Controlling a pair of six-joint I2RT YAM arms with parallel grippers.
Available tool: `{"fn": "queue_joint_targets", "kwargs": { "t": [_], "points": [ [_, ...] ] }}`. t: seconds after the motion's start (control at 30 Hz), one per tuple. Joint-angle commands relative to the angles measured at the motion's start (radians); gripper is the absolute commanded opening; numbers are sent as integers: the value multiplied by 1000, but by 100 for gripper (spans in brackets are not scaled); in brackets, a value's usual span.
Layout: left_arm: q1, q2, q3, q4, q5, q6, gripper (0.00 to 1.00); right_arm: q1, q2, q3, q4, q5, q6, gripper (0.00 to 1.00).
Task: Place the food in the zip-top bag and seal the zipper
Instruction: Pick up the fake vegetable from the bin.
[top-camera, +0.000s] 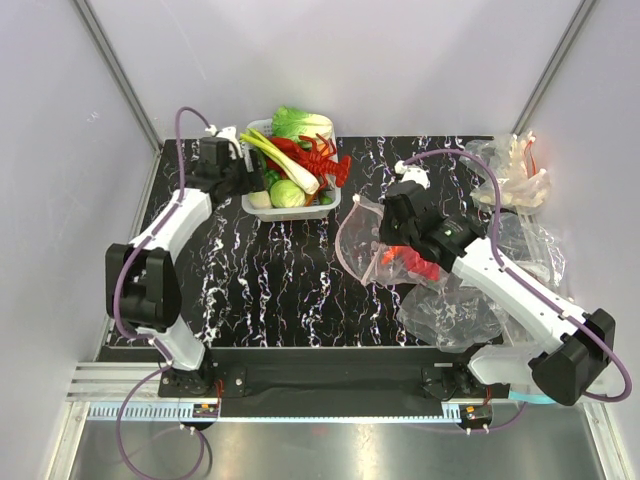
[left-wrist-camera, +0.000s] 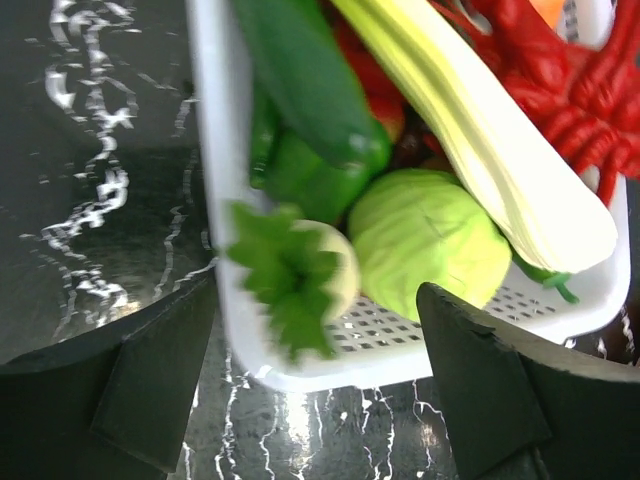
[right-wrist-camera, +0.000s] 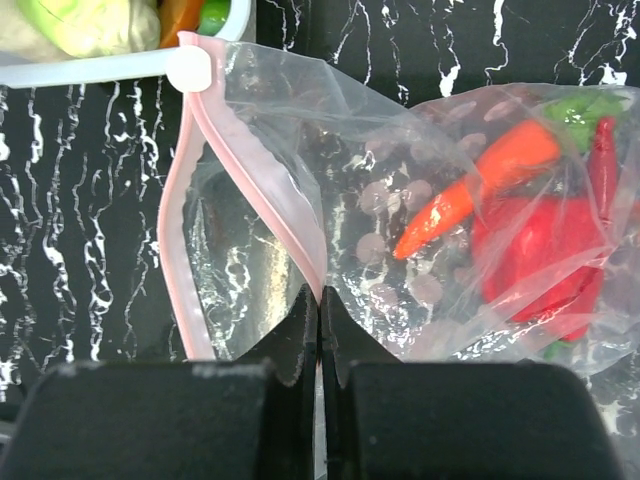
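The dotted clear zip-top bag (top-camera: 372, 245) lies mid-table with its mouth open toward the left. Its pink zipper strip (right-wrist-camera: 258, 170) gapes wide. My right gripper (right-wrist-camera: 321, 300) is shut on one lip of that strip and holds it up. Inside the bag are a red pepper (right-wrist-camera: 535, 250), an orange carrot and a thin red chili (right-wrist-camera: 470, 190). A white basket (top-camera: 252, 205) at the back holds the leek (left-wrist-camera: 500, 150), lobster (top-camera: 325, 160), cabbage (left-wrist-camera: 430, 240) and other green pieces. My left gripper (left-wrist-camera: 310, 380) is open, its fingers astride the basket's near corner, over a leafy white piece (left-wrist-camera: 295, 275).
Several plain clear bags (top-camera: 520, 185) lie crumpled at the right, one with pale toy pieces inside. Another clear bag (top-camera: 450, 315) lies near the right arm's base. Grey walls close in left and right of the dark marbled table (top-camera: 260, 290).
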Motion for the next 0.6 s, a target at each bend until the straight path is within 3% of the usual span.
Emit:
{"fn": "queue_joint_targets", "kwargs": {
  "t": [0.0,0.2,0.27,0.37,0.43,0.57],
  "points": [
    [-40,37,49,18,-66,39,84,-4,-42,13,36,-17,35,0],
    [-42,69,69,-14,-81,40,69,-4,-64,7,9,-10,49,0],
    [-42,87,89,-43,-103,40,71,-4,-65,7,1,-10,61,0],
    [-42,96,93,-54,-149,45,82,-4,-73,4,-4,-20,74,0],
    [-42,99,95,-45,-126,47,81,-4,-76,7,-10,-22,74,0],
    [-42,115,103,-46,-82,48,66,-4,-71,22,-27,-11,78,0]
  ]
}}
